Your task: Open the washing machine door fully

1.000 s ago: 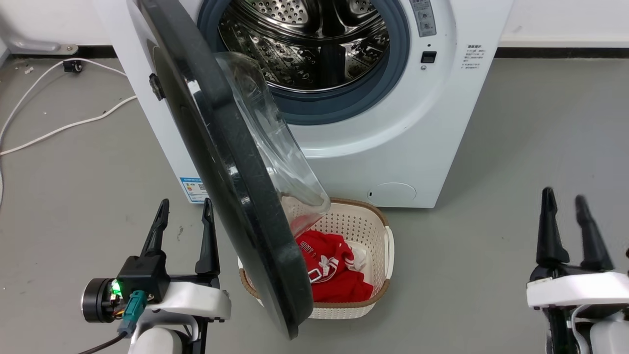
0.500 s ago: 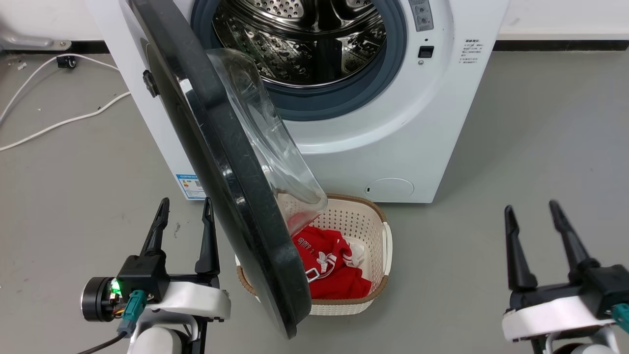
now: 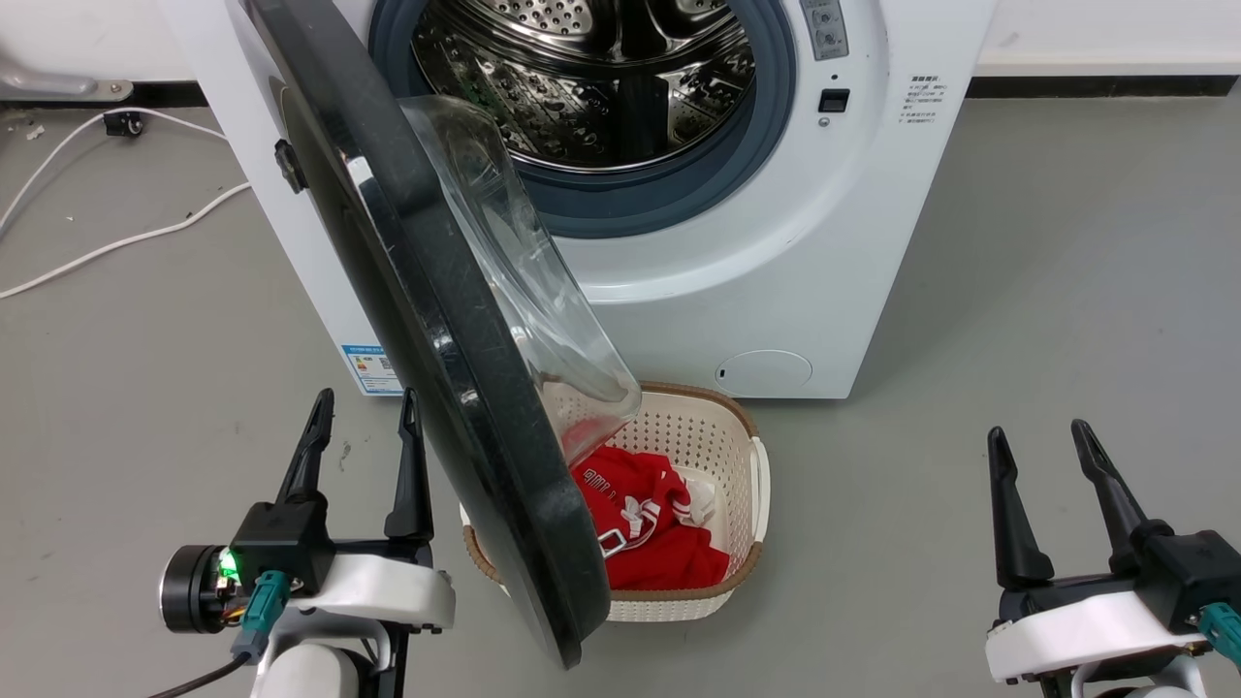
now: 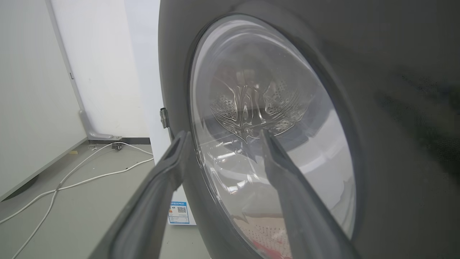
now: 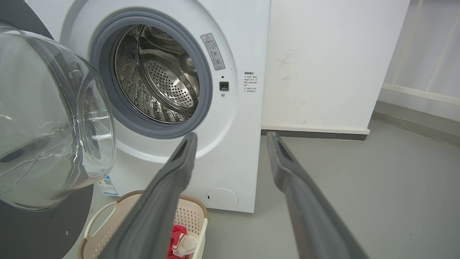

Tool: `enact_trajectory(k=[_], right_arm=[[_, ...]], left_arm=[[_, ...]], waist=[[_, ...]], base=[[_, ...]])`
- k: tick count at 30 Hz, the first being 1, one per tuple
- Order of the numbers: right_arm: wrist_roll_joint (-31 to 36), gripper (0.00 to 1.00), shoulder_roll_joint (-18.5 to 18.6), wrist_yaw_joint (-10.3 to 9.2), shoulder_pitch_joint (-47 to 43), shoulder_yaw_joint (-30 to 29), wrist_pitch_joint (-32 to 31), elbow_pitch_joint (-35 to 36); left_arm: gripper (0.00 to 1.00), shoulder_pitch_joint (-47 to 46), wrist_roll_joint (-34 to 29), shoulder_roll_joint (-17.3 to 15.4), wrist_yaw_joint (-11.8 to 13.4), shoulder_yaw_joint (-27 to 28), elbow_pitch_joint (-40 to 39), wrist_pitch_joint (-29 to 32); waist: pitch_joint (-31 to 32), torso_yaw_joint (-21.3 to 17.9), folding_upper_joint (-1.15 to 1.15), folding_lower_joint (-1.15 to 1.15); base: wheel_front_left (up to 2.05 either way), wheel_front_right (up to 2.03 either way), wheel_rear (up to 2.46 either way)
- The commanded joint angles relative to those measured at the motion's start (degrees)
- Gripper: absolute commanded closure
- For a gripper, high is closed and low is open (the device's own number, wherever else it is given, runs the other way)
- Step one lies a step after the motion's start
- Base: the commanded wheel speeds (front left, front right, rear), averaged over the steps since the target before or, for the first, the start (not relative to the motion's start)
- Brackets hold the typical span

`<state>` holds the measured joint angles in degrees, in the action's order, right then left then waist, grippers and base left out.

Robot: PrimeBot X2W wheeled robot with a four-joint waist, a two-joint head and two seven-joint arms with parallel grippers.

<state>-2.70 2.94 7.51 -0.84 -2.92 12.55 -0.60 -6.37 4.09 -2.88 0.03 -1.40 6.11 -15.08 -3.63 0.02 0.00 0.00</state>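
So the washing machine door [image 3: 427,320] was swung out from the washing machine [image 3: 776,271], standing roughly edge-on to the robot, with its clear bowl facing the drum side. The left hand [image 3: 366,397] sat just left of the door's black outer face, fingers spread and holding nothing. Its right finger was really close to the door, but I couldn't tell if it actually touched. From the left wrist, the door [image 4: 395,108] loomed right ahead of and to the right of that hand [image 4: 224,133].

The right hand [image 3: 1037,429] was well off to the door's right, also spread wide and empty. In its own wrist view, the hand [image 5: 231,136] pointed at the machine's front [image 5: 244,46], with the bowl [image 5: 46,118] off to its left. A cream basket [image 3: 717,427] with red clothes [image 3: 650,523] sat between the two hands, partly under the door.
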Motion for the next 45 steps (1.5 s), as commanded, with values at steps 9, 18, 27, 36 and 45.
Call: enact_trajectory(k=[9, 18, 27, 36, 45], right_arm=[[-1.2, 0.0, -0.1, -0.04, 0.9, 0.1, 0.5, -0.3], [-2.1, 0.0, -0.1, -0.04, 1.1, 0.1, 0.9, -0.9], [-2.7, 0.0, -0.1, -0.04, 0.9, 0.3, 0.9, -1.7], [-3.3, 0.0, -0.1, -0.04, 0.6, 0.7, 0.8, -2.1], [-3.2, 0.0, -0.1, -0.04, -0.4, 0.5, 0.5, -2.3]], left_arm=[[1.0, -0.4, 0.1, 0.0, -0.4, -0.2, 0.2, -0.1], [1.0, -1.6, -0.2, 0.0, 0.3, 0.9, -8.9, -0.1], [1.0, -4.5, -2.4, 0.0, 1.5, 1.2, -28.3, -0.1], [1.0, -5.2, -4.5, -0.1, -1.3, -6.0, -41.7, -0.1], [1.0, 3.3, -0.1, -0.4, -5.1, -19.6, -36.5, -0.1]], waist=[[-0.4, 0.1, 0.0, 0.0], [-0.7, 0.1, 0.0, 0.0], [-0.6, 0.4, 0.0, 0.0], [-0.2, 0.1, 0.0, 0.0], [1.0, -0.2, 0.0, 0.0]], base=[[0.0, 0.0, 0.0], [0.0, 0.0, 0.0], [0.0, 0.0, 0.0], [0.0, 0.0, 0.0], [0.0, 0.0, 0.0]])
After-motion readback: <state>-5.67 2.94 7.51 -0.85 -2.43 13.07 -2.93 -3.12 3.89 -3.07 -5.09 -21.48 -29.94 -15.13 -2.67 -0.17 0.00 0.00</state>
